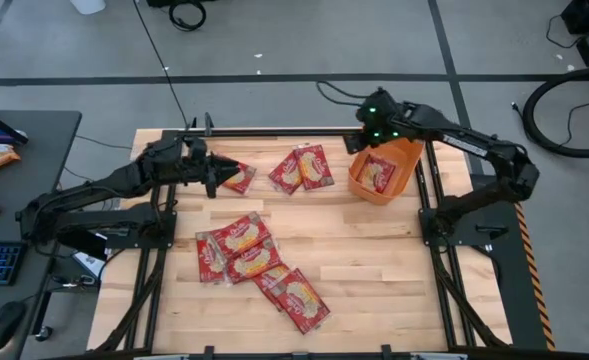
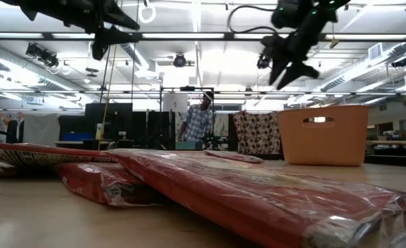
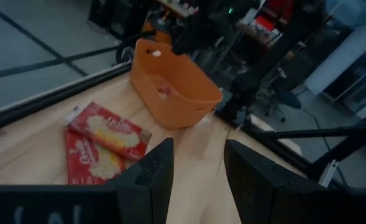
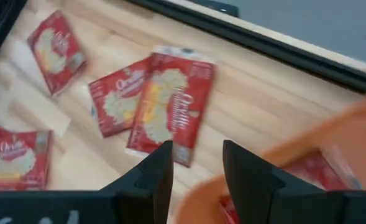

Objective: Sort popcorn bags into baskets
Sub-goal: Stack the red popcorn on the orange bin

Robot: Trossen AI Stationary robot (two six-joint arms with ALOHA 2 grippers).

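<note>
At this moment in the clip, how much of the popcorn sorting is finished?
Barely begun. One popcorn bag already lies in the orange basket. Nothing is in hand: the right gripper hovers open at the basket's rim, the left gripper open beside a single bag. Left to sort: that bag, the overlapping pair near the basket, and the pile nearer the table's front.

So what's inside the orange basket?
The orange basket holds one red popcorn bag. More bags could lie under it, but that bag covers the bottom.
</note>
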